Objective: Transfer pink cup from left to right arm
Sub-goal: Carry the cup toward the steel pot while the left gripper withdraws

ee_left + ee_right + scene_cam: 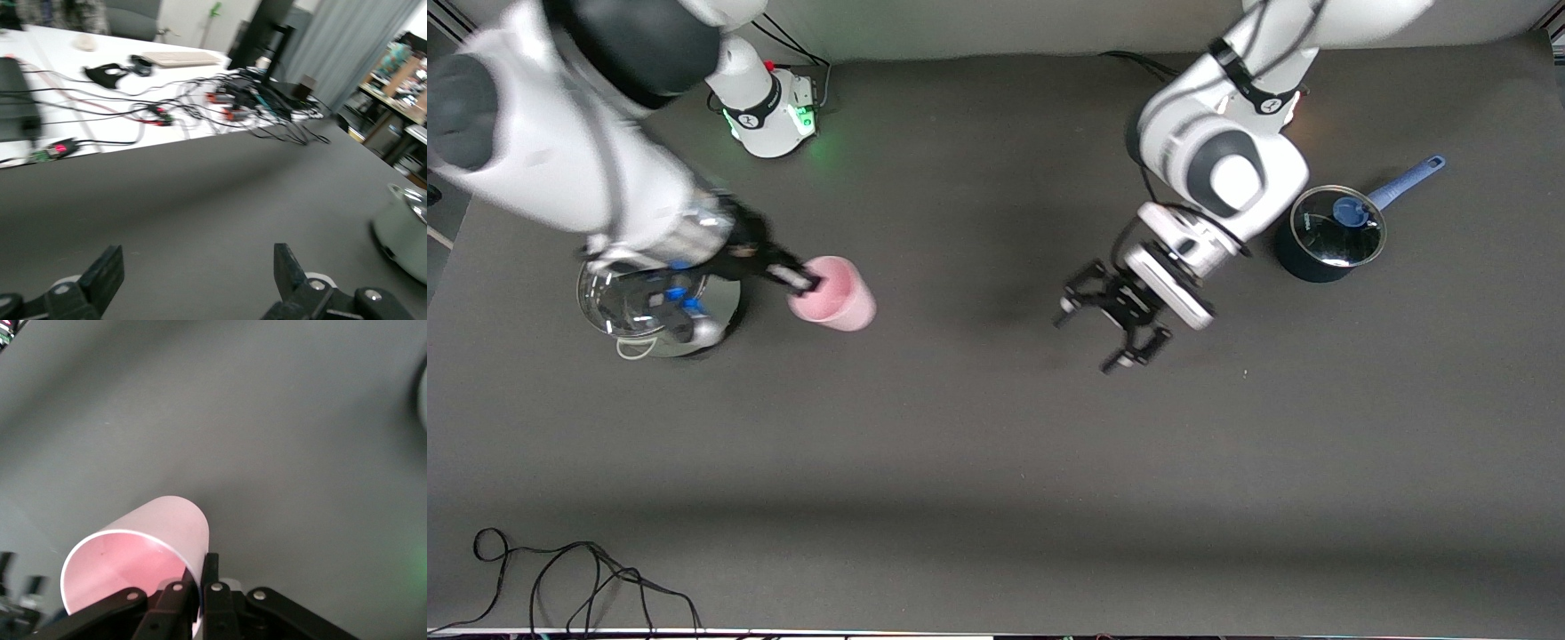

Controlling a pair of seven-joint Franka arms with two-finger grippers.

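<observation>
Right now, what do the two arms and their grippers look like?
Both arms are glossy white jointed shells with dark grey or black joint caps and black bands. The left gripper has black open-linkage skeletal fingers under a flat white wrist box; a black cable runs along that arm. The right gripper is black, with silver rivets showing in its wrist view. The right arm's base glows green.

A robotics lab: two white arms (1218, 169) are mounted at a dark-covered worktop (978, 444). The left wrist view shows a white bench (100, 80) strewn with tangled cables (253, 107) and small electronics, with curtains (360, 47) nearby.
</observation>
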